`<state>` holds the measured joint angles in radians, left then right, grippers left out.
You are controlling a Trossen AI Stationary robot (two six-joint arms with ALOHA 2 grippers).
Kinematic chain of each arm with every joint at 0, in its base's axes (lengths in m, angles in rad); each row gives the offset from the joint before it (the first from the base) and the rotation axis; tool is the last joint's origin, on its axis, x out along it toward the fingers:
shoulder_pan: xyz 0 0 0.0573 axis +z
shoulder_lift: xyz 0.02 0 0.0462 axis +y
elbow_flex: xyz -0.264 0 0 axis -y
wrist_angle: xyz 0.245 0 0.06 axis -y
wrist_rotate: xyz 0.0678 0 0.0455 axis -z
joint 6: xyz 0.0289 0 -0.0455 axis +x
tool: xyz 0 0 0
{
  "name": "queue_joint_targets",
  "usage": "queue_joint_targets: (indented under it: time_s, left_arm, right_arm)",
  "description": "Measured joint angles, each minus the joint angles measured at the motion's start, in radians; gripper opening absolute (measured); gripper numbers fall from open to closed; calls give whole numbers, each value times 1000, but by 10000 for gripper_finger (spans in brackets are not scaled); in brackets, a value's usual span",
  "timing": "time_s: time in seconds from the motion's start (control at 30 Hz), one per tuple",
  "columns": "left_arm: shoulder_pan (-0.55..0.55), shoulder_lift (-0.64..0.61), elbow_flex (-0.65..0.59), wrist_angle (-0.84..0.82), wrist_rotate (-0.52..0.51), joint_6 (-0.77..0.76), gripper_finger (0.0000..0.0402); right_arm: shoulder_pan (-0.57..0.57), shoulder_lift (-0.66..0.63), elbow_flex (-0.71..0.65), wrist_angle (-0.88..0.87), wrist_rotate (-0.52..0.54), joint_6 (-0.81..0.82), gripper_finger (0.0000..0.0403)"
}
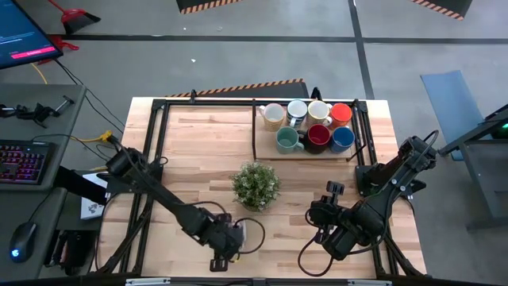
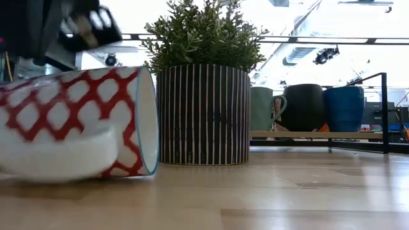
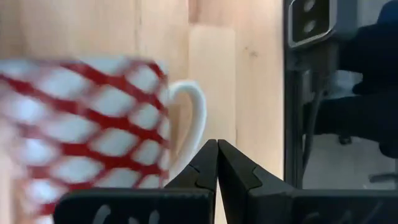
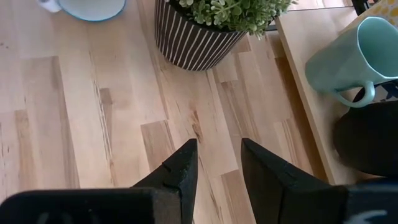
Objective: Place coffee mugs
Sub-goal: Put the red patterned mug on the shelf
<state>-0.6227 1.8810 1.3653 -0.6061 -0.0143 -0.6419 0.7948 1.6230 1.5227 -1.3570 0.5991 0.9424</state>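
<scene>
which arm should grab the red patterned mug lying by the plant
Left. Its gripper sits shut right beside the mug near its handle, while the right gripper, open, points at bare wood across the plant.

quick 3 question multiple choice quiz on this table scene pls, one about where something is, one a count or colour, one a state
1. Where does the red-and-white patterned mug lie?
A. on the shelf with the other mugs
B. on its side on the table beside the potted plant
C. on top of the plant

2. How many mugs stand on the raised shelf in the high view?
A. four
B. seven
C. ten

3. How are the fingers of the left gripper?
A. closed together, holding nothing
C. clamped on the mug's handle
B. wide open

Answers: 1 B, the low view shows it tipped over next to the striped pot. 2 B, four at the back and three in front. 3 A, the left wrist view shows the tips touching beside the handle.
</scene>
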Motion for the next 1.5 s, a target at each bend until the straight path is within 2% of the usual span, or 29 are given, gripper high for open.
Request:
queue_joint_targets:
  time_s: [0.23,0.5,0.77,0.93,1.13,1.23,1.37,1.5]
  left_arm:
    - [-46,-20,110,-273,-79,-82,0]
    - [-112,-21,83,-346,-93,-218,0]
    - [-155,-20,70,-462,-111,-266,0]
    - [-205,-20,70,-467,-191,-255,1]
    - [-272,-20,65,-488,-320,-311,21]
    - [-292,-20,15,-462,-362,-360,38]
    - [-298,-20,-71,-391,-334,-416,63]
    - [-298,-18,-92,-375,-340,-430,86]
  right_arm:
    - [0,4,0,34,4,26,101]
    - [0,125,0,180,37,26,101]
    - [24,289,0,495,114,26,101]
    - [26,391,0,671,160,52,101]
    - [24,459,0,724,275,190,101]
    - [23,486,0,776,315,211,101]
    - [9,519,0,861,297,210,101]
    - [-29,540,0,948,234,196,101]
